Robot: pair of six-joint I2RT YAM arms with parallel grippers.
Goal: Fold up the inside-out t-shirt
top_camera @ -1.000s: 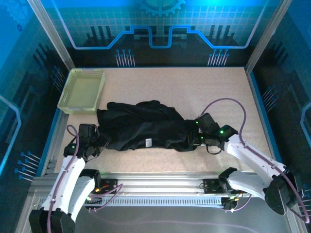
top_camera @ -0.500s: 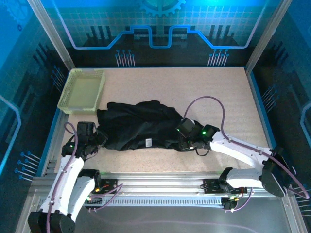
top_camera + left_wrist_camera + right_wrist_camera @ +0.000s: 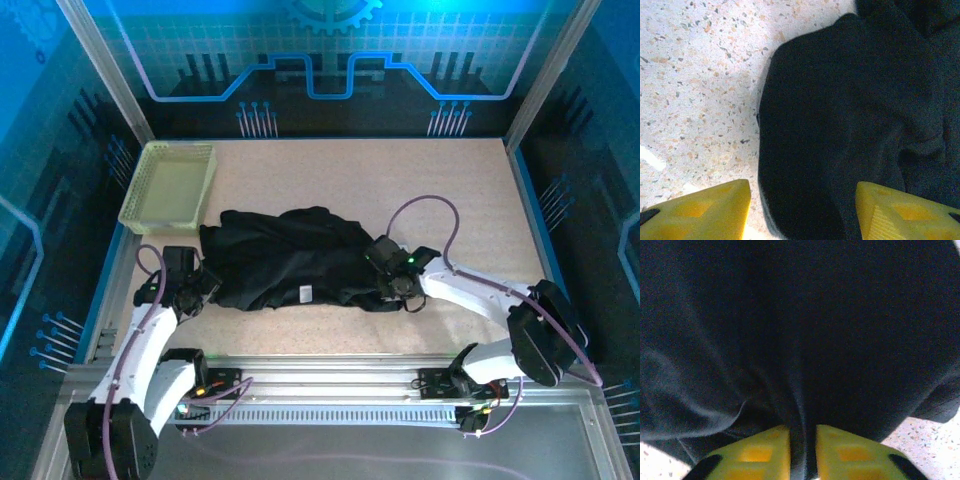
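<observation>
Right end effector (image 3: pixel 802 442) pinches the black t-shirt (image 3: pixel 290 262) lying beside the mesh basket (image 3: pixel 140 215); left end effector (image 3: pixel 802 207) spread apart.

White arms (image 3: pixel 140 345) with black joints, purple cables (image 3: pixel 425 200), yellow pincer fingers (image 3: pixel 700 212).

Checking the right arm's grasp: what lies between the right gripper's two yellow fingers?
The right gripper pinches a fold of the plain black fabric t-shirt between its yellow fingers; the right wrist view shows it.
</observation>
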